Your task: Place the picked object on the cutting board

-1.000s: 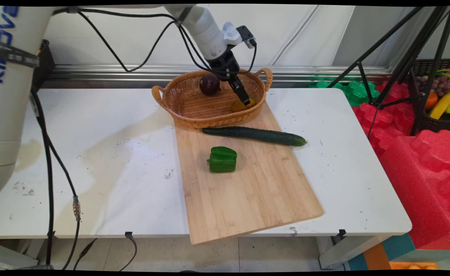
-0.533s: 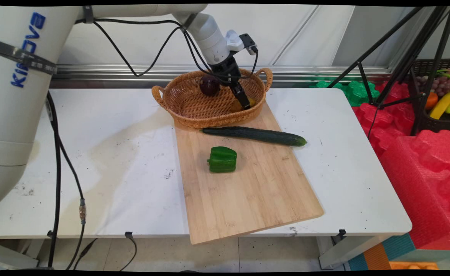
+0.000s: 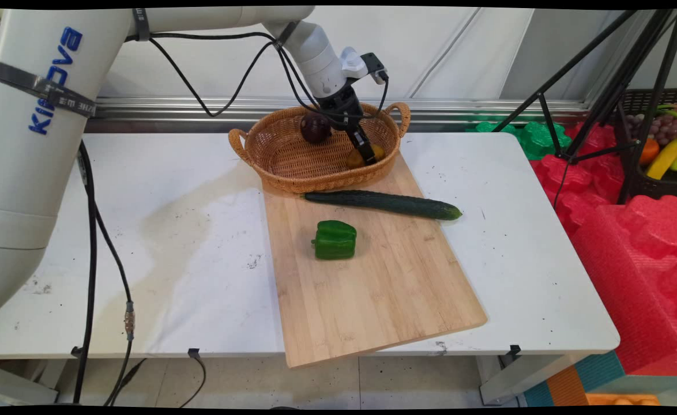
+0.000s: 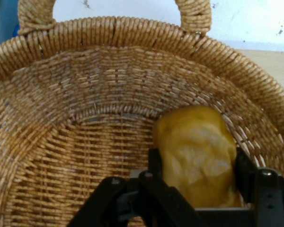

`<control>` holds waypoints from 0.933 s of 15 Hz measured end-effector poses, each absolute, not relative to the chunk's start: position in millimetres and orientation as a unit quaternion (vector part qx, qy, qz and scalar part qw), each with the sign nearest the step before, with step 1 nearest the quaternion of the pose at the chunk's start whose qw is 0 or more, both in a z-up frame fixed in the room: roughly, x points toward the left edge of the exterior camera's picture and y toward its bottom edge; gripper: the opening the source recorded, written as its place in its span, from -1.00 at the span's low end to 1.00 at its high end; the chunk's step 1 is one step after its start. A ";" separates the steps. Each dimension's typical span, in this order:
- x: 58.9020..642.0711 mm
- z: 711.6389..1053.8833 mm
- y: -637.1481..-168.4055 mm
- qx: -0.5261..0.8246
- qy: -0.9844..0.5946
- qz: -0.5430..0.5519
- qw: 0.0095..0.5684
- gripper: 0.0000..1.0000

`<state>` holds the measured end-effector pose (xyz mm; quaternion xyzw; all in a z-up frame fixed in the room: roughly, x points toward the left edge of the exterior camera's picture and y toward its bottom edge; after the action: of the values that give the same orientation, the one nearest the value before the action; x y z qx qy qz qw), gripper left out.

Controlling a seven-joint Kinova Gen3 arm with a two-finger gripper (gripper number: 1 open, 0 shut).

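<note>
While reaching down into the wicker basket (image 3: 292, 167), the gripper (image 4: 196, 177) has its fingers clamped on either side of a yellow potato (image 4: 196, 153) near the basket's right wall. A purple onion (image 3: 315, 127) sits beside it; a cucumber (image 3: 382, 204) and green pepper (image 3: 334, 240) lie on the cutting board (image 3: 373, 294).

The claw (image 4: 195, 170) closes on a yellow, lumpy potato-like thing (image 4: 196, 156), one black finger (image 4: 155, 163) pressed to each side of it. Beneath and beyond the claw curves the woven floor and wall of a wicker basket (image 4: 85, 94). Past the basket's rim and handle (image 4: 194, 14), a strip of white tabletop (image 4: 246, 19) shows.
</note>
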<state>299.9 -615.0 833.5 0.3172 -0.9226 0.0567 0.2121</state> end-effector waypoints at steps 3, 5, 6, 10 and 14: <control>303.4 842.9 -612.3 0.321 -0.919 0.070 0.218 -1.00; 306.9 856.2 -608.3 0.330 -0.911 0.092 0.228 -1.00; 308.3 866.2 -604.8 0.336 -0.905 0.107 0.237 -1.00; 305.7 906.0 -578.8 0.350 -0.885 0.149 0.270 -1.00; 294.8 935.8 -538.1 0.349 -0.875 0.162 0.293 -1.00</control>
<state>294.8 -538.1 935.8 0.3486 -0.8752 0.1624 0.2934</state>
